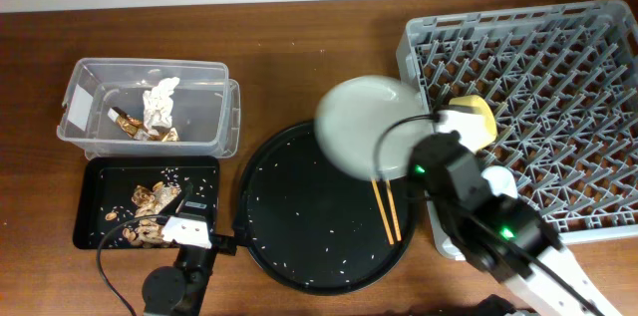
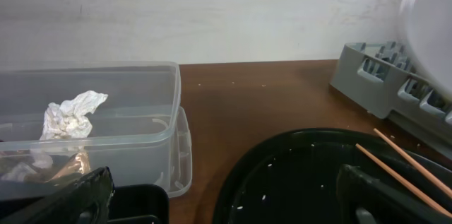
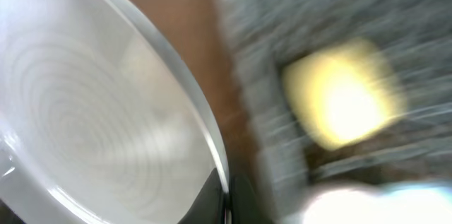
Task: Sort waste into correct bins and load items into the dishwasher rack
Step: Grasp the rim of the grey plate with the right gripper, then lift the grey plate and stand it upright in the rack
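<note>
Clamping smooth round plate (image 1: 361, 125), right pincer (image 3: 226, 199), pegged grey lattice rack (image 1: 558, 77)

Dark brown wooden table (image 1: 289, 67) against a plain off-white wall (image 2: 212, 12)

motion smears the right wrist view: the yellow bowl (image 3: 346, 104) is a soft blob at right, the rack (image 3: 318, 12) a grey streak, the plate (image 3: 92, 111) cut off at left and top. overhead, the right arm (image 1: 478, 196) hides the plate's lower right rim, and the chopsticks' (image 1: 387, 211) upper ends vanish under the plate.
</note>
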Action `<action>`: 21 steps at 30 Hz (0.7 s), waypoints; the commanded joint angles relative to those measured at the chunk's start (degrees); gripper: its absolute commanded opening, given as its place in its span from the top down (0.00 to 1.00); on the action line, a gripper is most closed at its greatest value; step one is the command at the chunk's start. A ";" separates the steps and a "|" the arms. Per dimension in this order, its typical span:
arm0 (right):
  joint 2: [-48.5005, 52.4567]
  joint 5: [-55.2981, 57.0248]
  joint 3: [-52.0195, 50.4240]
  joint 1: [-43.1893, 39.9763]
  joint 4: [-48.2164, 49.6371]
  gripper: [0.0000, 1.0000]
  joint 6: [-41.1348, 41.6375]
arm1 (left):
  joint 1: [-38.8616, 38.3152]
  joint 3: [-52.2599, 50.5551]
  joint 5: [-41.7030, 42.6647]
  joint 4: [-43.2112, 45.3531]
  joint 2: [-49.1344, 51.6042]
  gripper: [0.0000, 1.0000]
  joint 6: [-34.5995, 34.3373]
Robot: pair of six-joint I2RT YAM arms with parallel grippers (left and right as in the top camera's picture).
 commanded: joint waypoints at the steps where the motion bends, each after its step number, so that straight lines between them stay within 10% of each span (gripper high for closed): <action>1: -0.83 44.26 0.87 -3.30 3.10 0.96 -14.84 | 0.28 -0.48 0.39 0.17 -0.31 0.01 0.90; 9: 16.87 49.40 0.87 -21.42 43.98 0.96 -68.46 | 0.28 -0.48 0.39 0.17 -0.31 0.00 0.90; 21: 31.67 48.46 0.85 -21.66 43.36 0.96 -71.32 | 0.28 -0.48 0.39 0.17 -0.31 0.01 0.90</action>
